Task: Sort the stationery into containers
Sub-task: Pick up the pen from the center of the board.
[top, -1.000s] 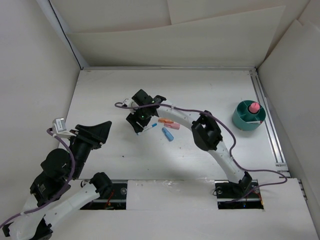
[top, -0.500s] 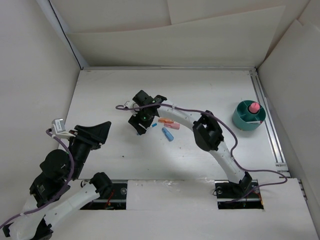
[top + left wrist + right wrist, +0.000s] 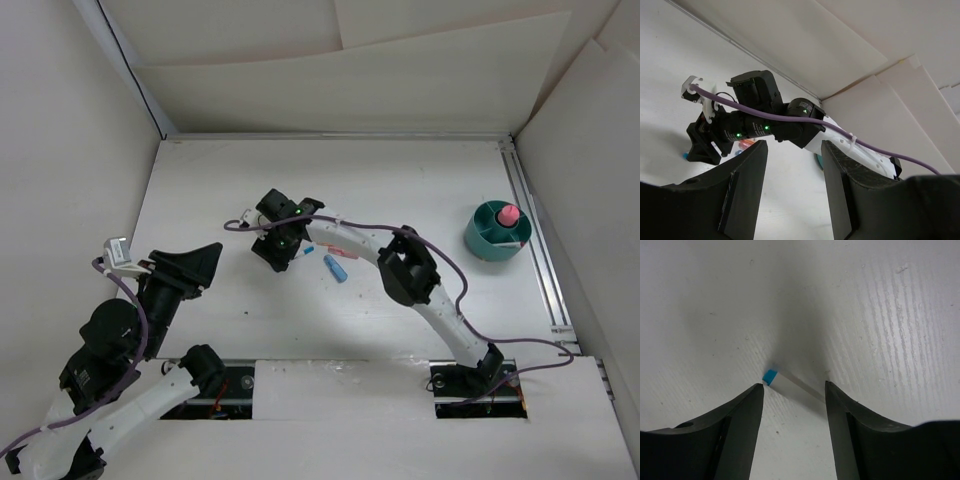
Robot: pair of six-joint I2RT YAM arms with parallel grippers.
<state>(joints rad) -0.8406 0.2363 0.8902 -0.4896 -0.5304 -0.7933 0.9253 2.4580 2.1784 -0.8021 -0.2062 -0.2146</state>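
On the table (image 3: 875, 295), the right tool (image 3: 793, 386), released, straddles a blue-tipped pen (image 3: 785, 381); left tool (image 3: 791, 150) also released.

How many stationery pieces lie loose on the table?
4: a blue capsule; a pink piece and an orange one beside the right arm; a blue-tipped white pen inside the open right gripper. The arm may hide more.

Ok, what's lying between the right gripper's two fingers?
A thin white stick with a blue tip, flat on the table, shown in the right wrist view.
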